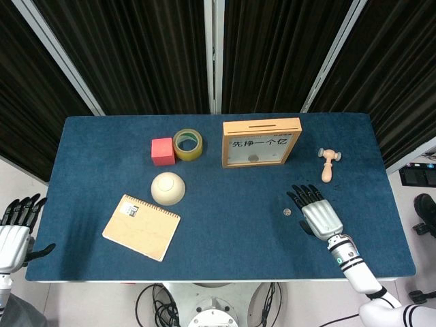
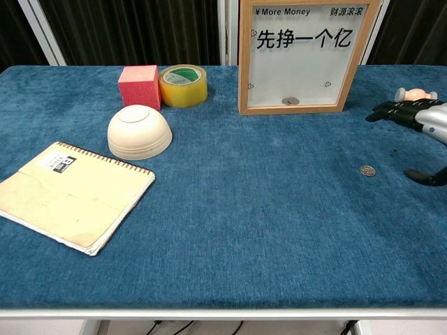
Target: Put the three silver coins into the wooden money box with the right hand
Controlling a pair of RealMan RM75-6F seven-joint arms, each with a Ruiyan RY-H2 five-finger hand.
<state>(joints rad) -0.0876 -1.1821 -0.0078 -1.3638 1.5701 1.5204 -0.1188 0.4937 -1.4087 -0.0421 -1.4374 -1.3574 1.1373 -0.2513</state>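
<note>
One silver coin [image 1: 287,212] [image 2: 367,170] lies flat on the blue cloth. The wooden money box [image 1: 261,143] [image 2: 300,56] stands upright behind it, with a slot in its top edge and a coin [image 2: 290,101] visible behind its clear front. My right hand [image 1: 316,213] [image 2: 419,129] hovers just right of the loose coin, fingers spread and pointing toward the box, holding nothing. My left hand [image 1: 13,228] hangs off the table's left edge with its fingers apart and nothing in it.
A small wooden hammer [image 1: 328,162] [image 2: 416,93] lies right of the box. A tape roll [image 1: 188,144], a pink cube [image 1: 162,150], an upturned cream bowl [image 1: 167,187] and a spiral notebook [image 1: 141,226] occupy the left half of the table [image 1: 225,245].
</note>
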